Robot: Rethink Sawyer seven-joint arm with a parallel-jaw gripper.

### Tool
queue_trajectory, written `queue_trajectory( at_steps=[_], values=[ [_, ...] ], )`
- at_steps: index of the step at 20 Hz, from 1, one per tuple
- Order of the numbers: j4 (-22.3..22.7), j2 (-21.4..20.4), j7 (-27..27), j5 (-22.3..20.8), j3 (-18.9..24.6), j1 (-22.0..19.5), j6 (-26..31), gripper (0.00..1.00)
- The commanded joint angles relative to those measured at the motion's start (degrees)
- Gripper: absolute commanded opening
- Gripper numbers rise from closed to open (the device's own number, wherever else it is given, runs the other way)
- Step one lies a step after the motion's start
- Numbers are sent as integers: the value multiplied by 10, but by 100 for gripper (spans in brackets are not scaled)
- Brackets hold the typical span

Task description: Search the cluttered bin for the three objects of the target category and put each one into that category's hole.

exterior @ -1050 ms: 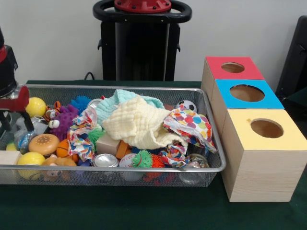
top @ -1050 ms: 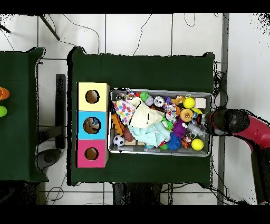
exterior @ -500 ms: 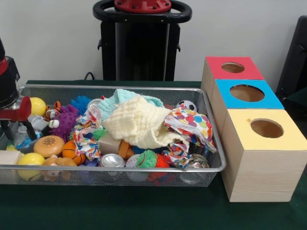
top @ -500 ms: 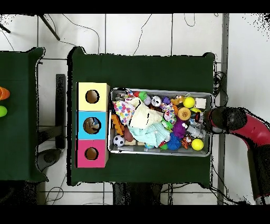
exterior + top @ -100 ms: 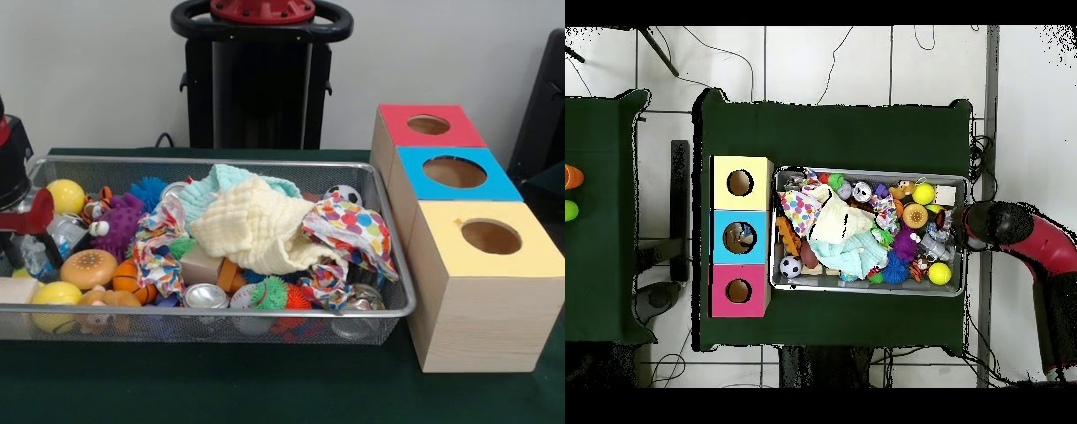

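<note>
The wire mesh bin [image 5: 388,256] [image 5: 869,172] is heaped with toys, cloths and cans. My gripper [image 5: 26,240] [image 5: 951,228] is low at its left end in the front view, among a crumpled clear plastic piece [image 5: 64,231], a yellow ball [image 5: 66,195] and a burger toy [image 5: 88,267]. It is open and holds nothing. Beside the bin's other end stand three wooden boxes with holes: red top [image 5: 429,124] [image 5: 738,291], blue top [image 5: 454,171] [image 5: 738,238], yellow top [image 5: 489,237] [image 5: 740,183]. Something lies inside the blue box's hole in the overhead view.
A pale yellow cloth [image 5: 252,225] and a dotted cloth [image 5: 353,228] cover the bin's middle. Metal cans [image 5: 207,296], spiky balls [image 5: 267,292], a soccer ball [image 5: 344,194], a second yellow ball [image 5: 56,293] and a wooden block [image 5: 16,290] lie around them. The table is dark green.
The gripper has sunk a little. The burger toy and small basketball beside it have shifted slightly.
</note>
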Motion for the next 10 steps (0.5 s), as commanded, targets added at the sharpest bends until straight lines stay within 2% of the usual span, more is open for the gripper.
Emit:
queue_trajectory(
  at_steps=[1,10],
  values=[
    [14,54,-99,-23,26,-6,-16,0],
    [26,56,-96,-31,23,-7,-32,0]
  ],
)
